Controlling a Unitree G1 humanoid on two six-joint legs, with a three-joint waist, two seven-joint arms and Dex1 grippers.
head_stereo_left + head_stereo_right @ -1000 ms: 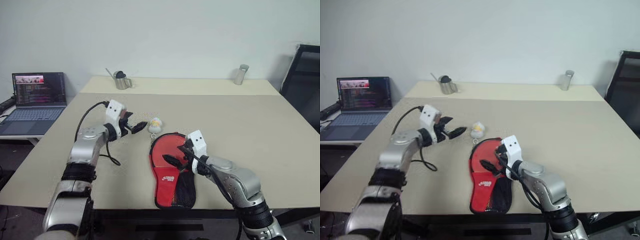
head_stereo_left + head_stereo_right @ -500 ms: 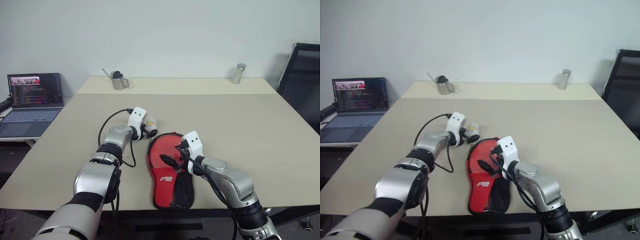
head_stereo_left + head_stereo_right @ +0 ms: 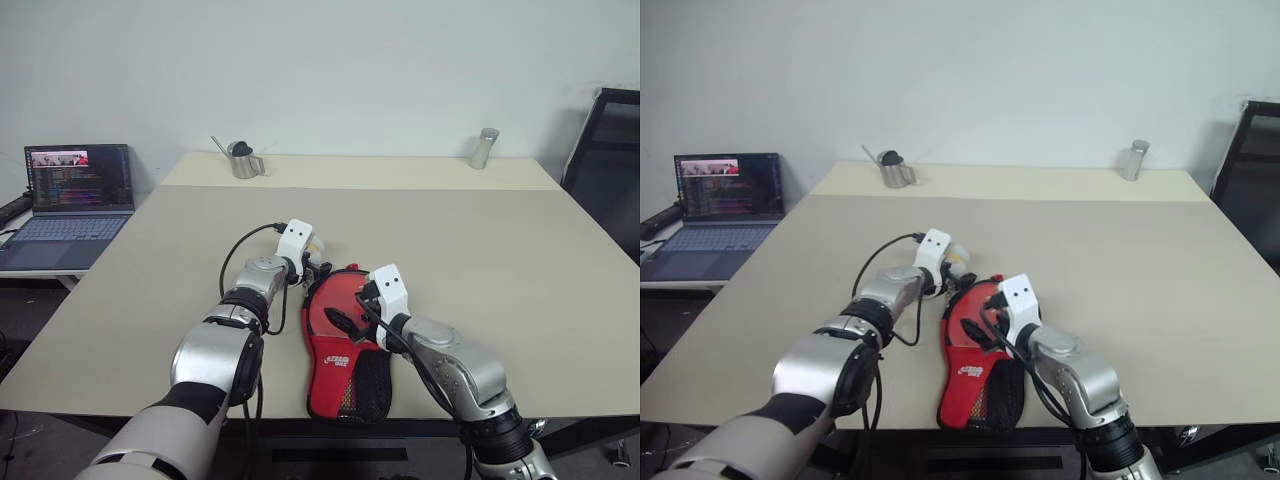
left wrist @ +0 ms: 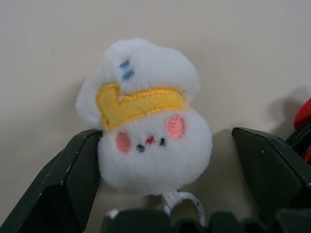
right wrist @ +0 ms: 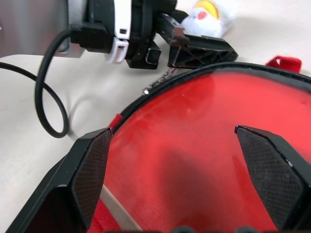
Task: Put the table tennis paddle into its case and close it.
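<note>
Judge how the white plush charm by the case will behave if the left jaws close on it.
The plush charm looks fluffy, so it will probably squash rather than slip. It seems light and tied by a small white loop, so pulling it likely tugs the zipper on the case.

paddle [image 3: 335, 300] handle hidden (inside case [image 3: 350, 385])

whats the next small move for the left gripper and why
Probably close the left gripper on the white charm: the plush sits between its open fingers, one finger already against it. The charm hangs off the case zipper, so gripping it should let the arm pull the case shut.
</note>
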